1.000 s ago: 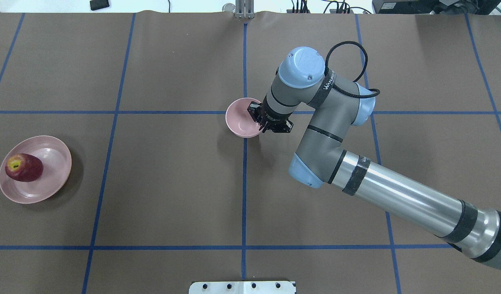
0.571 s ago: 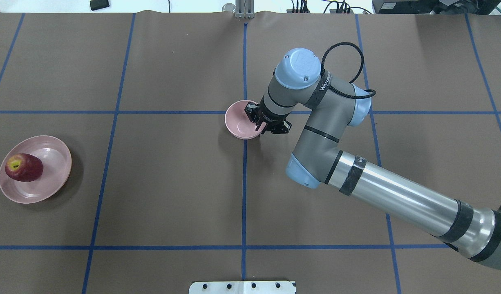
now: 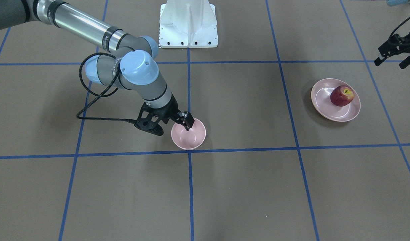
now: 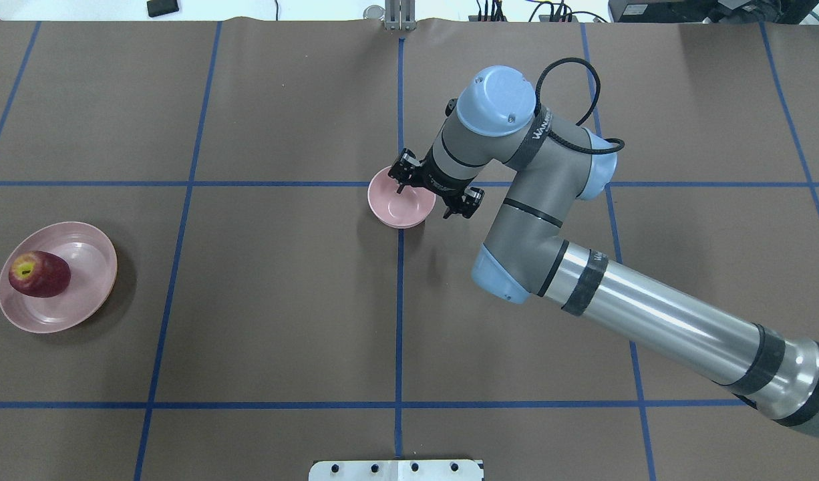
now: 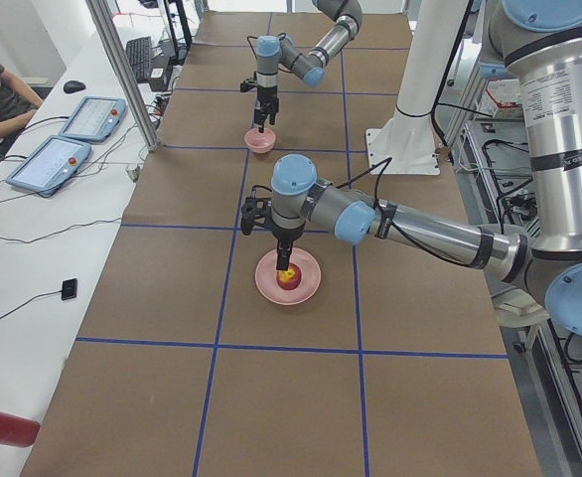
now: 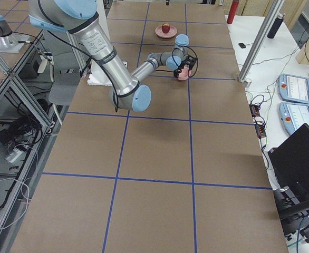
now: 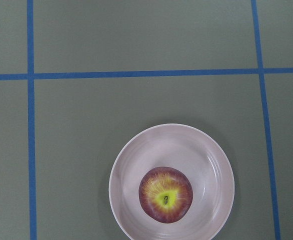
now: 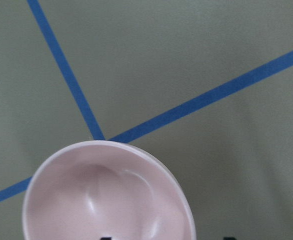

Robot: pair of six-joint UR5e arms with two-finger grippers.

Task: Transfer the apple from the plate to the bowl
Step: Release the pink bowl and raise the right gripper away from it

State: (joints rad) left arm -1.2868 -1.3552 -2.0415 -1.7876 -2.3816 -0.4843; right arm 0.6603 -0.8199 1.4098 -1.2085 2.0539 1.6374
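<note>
The bowl has just been set down: the apple (image 4: 39,274) is seen on the plate (image 4: 82,300), and the empty bowl (image 4: 399,210) is set well apart from it. The left gripper (image 3: 391,63), held above the plate, and the right gripper (image 4: 431,200), well apart from it, are both spread open.

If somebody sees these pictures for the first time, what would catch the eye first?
The dark red apple stands out, lying on the pink plate near the left edge of the table in the overhead view. Next comes the big right arm, with the right gripper open at the empty pink bowl in the centre. The left gripper hangs open near the plate.
</note>
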